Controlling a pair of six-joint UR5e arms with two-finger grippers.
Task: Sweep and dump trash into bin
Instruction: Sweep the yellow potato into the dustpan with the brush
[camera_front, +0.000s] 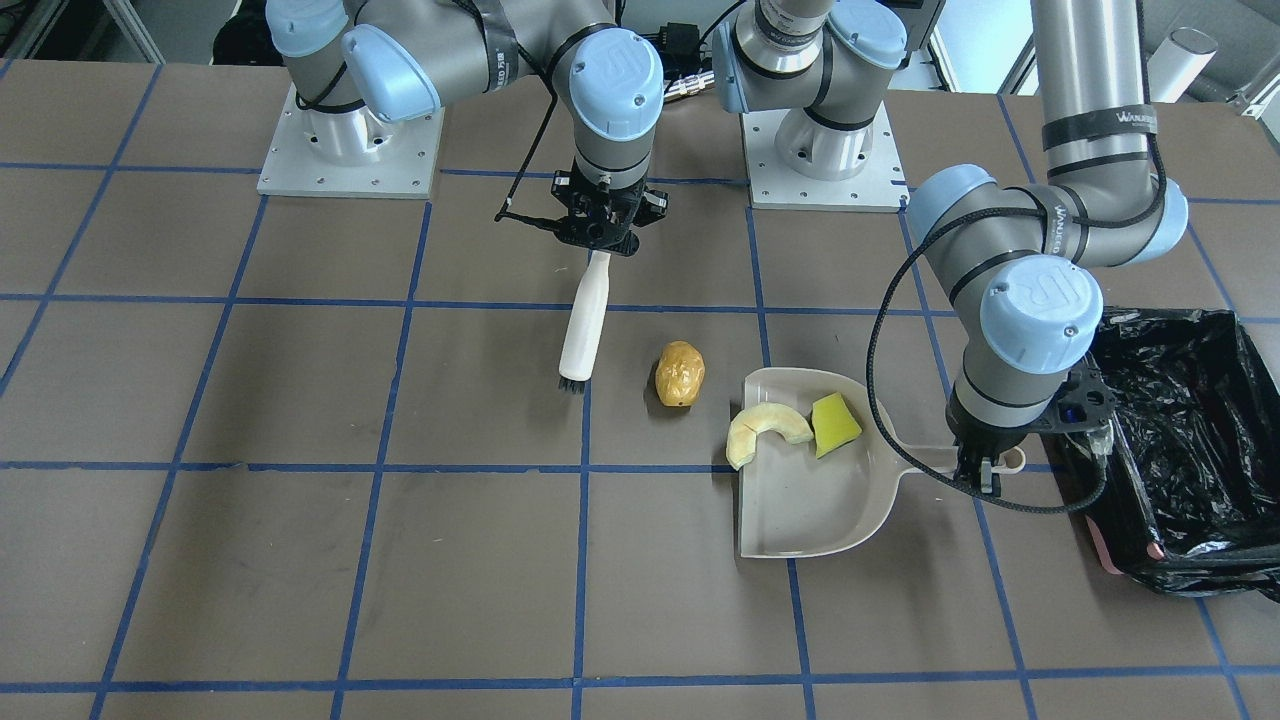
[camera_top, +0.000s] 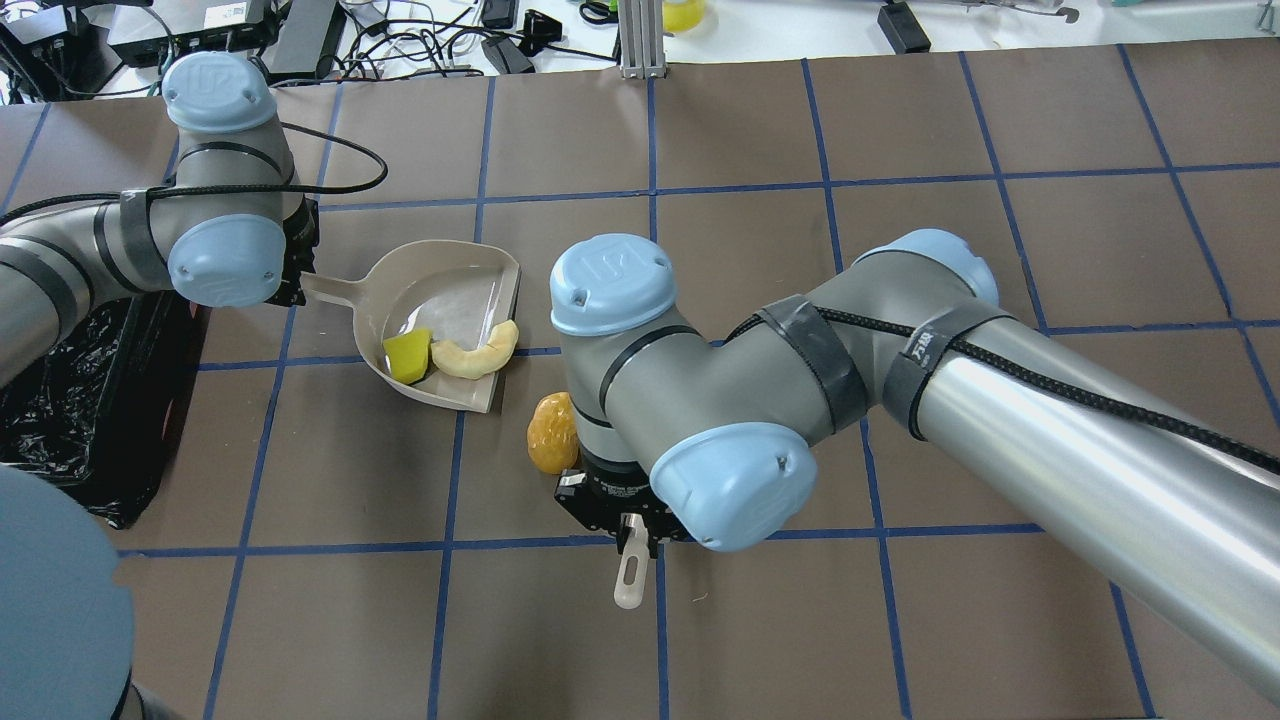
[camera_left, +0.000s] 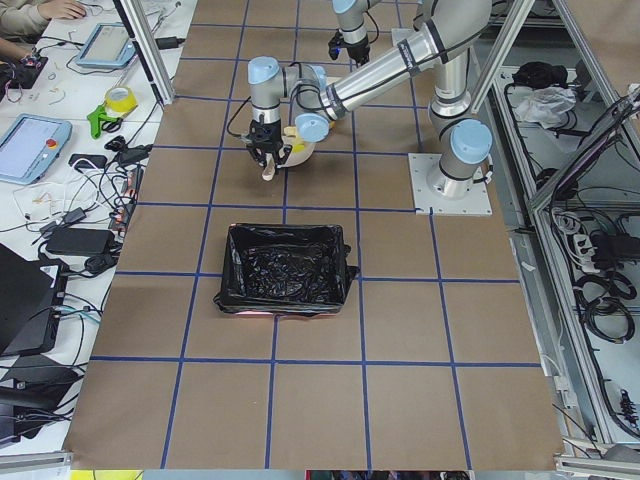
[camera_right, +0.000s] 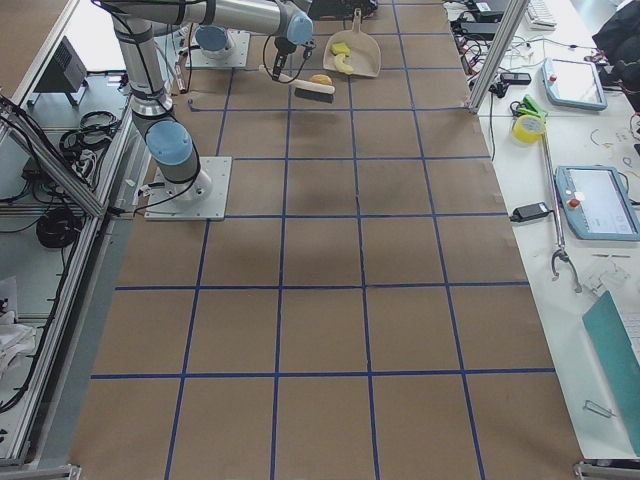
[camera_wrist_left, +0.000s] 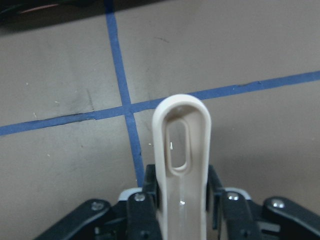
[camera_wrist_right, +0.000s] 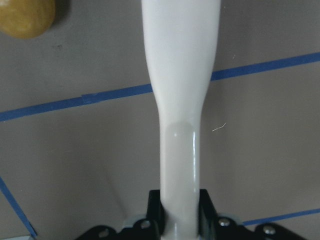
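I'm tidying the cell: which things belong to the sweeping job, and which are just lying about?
Job: brush in right tool; dustpan in left tool; orange lump; cream crescent; green wedge; bin.
Lying about: tape roll, tablet, both on the side bench.

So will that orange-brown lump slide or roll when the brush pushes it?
It probably rolls: the lump looks rounded and glossy, lying loose on the flat table. Being oblong and uneven, it may wobble off-line rather than track straight into the dustpan.
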